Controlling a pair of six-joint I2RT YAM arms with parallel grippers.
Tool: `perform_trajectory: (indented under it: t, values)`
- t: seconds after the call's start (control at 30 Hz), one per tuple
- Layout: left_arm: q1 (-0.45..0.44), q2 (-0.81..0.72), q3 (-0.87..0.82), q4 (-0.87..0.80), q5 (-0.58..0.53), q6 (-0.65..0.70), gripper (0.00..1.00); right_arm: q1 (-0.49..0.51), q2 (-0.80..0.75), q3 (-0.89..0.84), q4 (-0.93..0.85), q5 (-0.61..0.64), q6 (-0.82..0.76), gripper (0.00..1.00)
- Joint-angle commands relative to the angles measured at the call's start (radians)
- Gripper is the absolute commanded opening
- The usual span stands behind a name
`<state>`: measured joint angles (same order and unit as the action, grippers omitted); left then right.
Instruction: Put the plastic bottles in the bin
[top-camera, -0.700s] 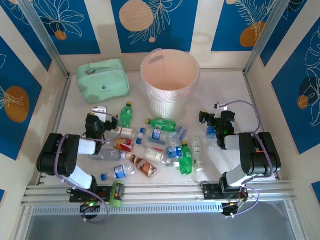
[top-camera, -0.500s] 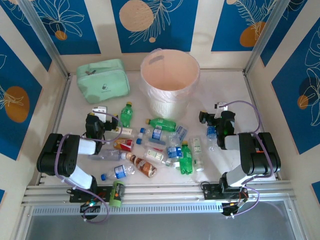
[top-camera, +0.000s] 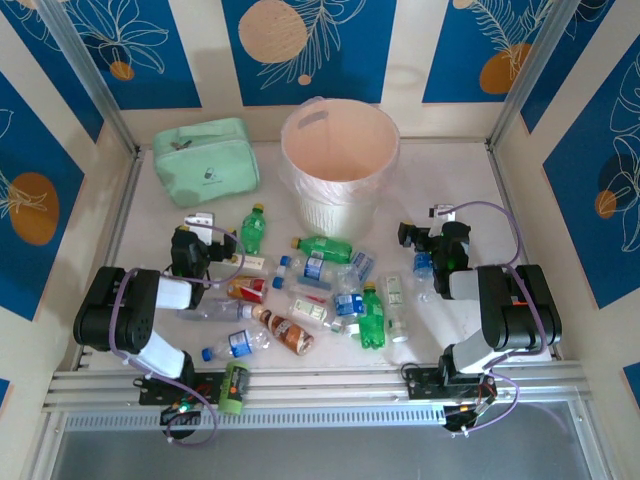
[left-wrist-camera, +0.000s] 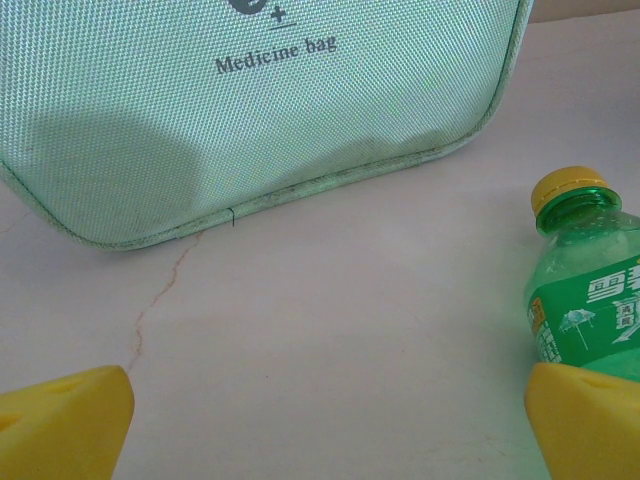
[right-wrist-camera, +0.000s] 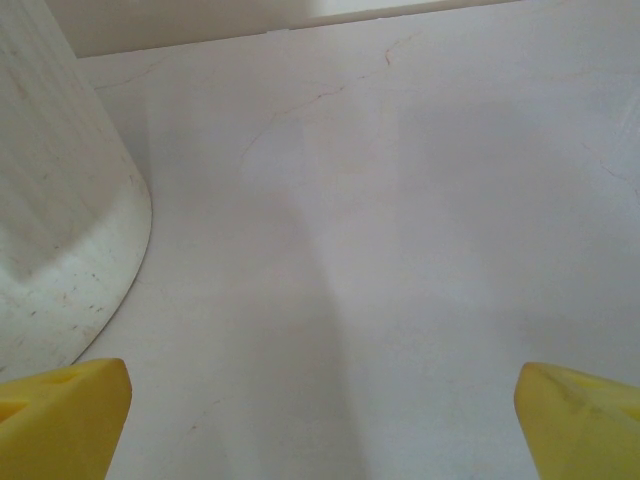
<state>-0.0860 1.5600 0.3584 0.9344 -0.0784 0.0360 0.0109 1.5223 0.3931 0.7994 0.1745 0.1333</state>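
Small plastic bottles (top-camera: 320, 290), clear, green and brown with coloured caps and labels, lie scattered on their sides across the white marbled tabletop (top-camera: 450, 180) between the two black robot arms (top-camera: 130, 310), all outside the bin. The left gripper (left-wrist-camera: 320, 440) stands wide, its yellow fingertips (left-wrist-camera: 60, 420) far apart and holding nothing. A green bottle with a yellow cap (left-wrist-camera: 585, 290) lies just by its right fingertip, neck pointing away. Bare table runs ahead of it to the mint-green fabric zip pouch (left-wrist-camera: 260, 100) printed "Medicine bag". The right gripper (right-wrist-camera: 320, 430) is equally wide and empty, and a clear blue-capped bottle (top-camera: 423, 265) lies just beside it. Open tabletop stretches in front of it to the far wall (right-wrist-camera: 200, 20). The round white ribbed plastic bin (right-wrist-camera: 60, 230) stands upright ahead to its left, its bag-lined mouth open.
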Motion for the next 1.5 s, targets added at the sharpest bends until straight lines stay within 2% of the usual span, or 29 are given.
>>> perform_trajectory:
  t: [0.0,0.03,0.13,0.2,0.27,0.3,0.37,0.4,0.47,0.57,0.67,0.77,0.87,1.17,1.3,1.47]
  values:
    - [0.011,-0.005,0.023,-0.011,-0.008,0.01,1.0,-0.007,-0.032,0.042,-0.045,-0.006,0.002,0.99]
    - [0.011,-0.029,0.036,-0.056,-0.042,-0.005,1.0,-0.008,-0.062,0.075,-0.12,0.008,0.006,0.99]
    - [0.007,-0.175,0.161,-0.389,-0.162,-0.037,1.0,-0.002,-0.222,0.361,-0.708,0.096,0.123,0.99]
    - [0.008,-0.284,0.279,-0.627,-0.304,-0.183,1.0,-0.01,-0.3,0.546,-1.064,0.067,0.28,0.99]
    - [0.009,-0.357,0.424,-0.904,-0.367,-0.355,0.97,-0.015,-0.349,0.543,-1.146,0.106,0.39,0.99]
    - [0.008,-0.377,0.482,-1.011,-0.367,-0.44,0.94,-0.034,-0.368,0.537,-1.207,0.122,0.496,0.99]
    - [-0.006,-0.397,0.56,-1.108,-0.224,-0.536,0.86,-0.111,-0.373,0.561,-1.332,-0.06,0.568,0.99]
    - [-0.035,-0.399,0.592,-1.143,-0.207,-0.563,0.85,-0.098,-0.357,0.603,-1.437,-0.044,0.576,0.99]
    - [-0.124,-0.393,0.654,-1.199,-0.186,-0.575,0.85,-0.016,-0.306,0.701,-1.66,0.074,0.578,0.99]
    - [-0.265,-0.381,0.728,-1.253,-0.192,-0.541,0.84,0.058,-0.234,0.785,-1.87,0.16,0.559,0.99]
    - [-0.36,-0.371,0.763,-1.26,-0.149,-0.531,0.83,0.064,-0.161,0.799,-1.957,0.105,0.533,0.95]
    - [-0.38,-0.368,0.77,-1.236,-0.053,-0.562,0.74,0.08,-0.084,0.795,-1.979,0.085,0.522,0.91]
    - [-0.386,-0.361,0.779,-1.216,0.015,-0.597,0.74,0.087,-0.018,0.794,-1.949,0.049,0.503,0.91]
    - [-0.436,-0.342,0.775,-1.215,0.058,-0.62,0.74,0.08,0.153,0.833,-1.889,0.057,0.466,0.9]
    - [-0.463,-0.324,0.782,-1.214,0.067,-0.624,0.69,0.068,0.218,0.858,-1.874,0.091,0.462,0.9]
    - [-0.477,-0.307,0.806,-1.215,0.089,-0.62,0.69,0.047,0.274,0.869,-1.844,0.092,0.445,0.86]
